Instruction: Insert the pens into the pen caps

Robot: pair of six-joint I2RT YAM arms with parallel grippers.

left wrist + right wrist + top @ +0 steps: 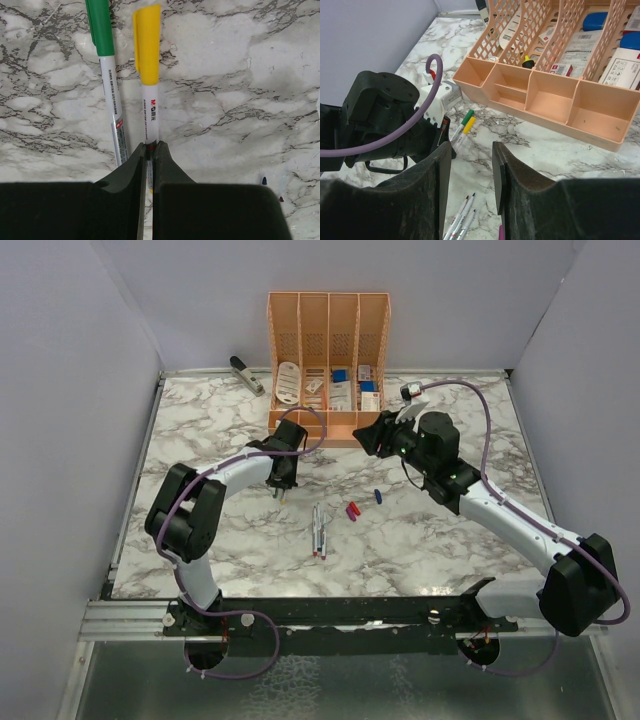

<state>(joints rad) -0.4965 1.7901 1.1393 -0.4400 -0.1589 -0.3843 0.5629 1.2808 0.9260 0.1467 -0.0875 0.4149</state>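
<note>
- The left gripper (pixel 150 150) is pressed together on the barrel of a yellow-capped pen (pixel 149 100); both fingers pinch it just below the printed label, and the cap points away from the hand.
- A green-capped pen (pixel 107 75) lies just left of it, roughly parallel. Its lower end runs behind the left finger, so I cannot tell whether it is gripped too.
- In the top view this hand sits left of the table's centre, over the marble tabletop (pixel 200 420).
- The right gripper (pixel 472 170) has its fingers spread with nothing between them. It hangs right of centre, just near of the organiser's front edge.
- Three uncapped pens (pixel 318 530) lie bunched side by side on the marble, near of both hands and about midway between them.
- The loose caps lie right of that bunch: the red and purple caps (pixel 352 510) close together, and a blue cap (pixel 378 495) a little farther right.
- The peach organiser (pixel 320 425) stands at the far edge, with white and blue packets in its slots.
- A grey stapler (pixel 247 373) lies at the far left, beside the organiser.
</note>
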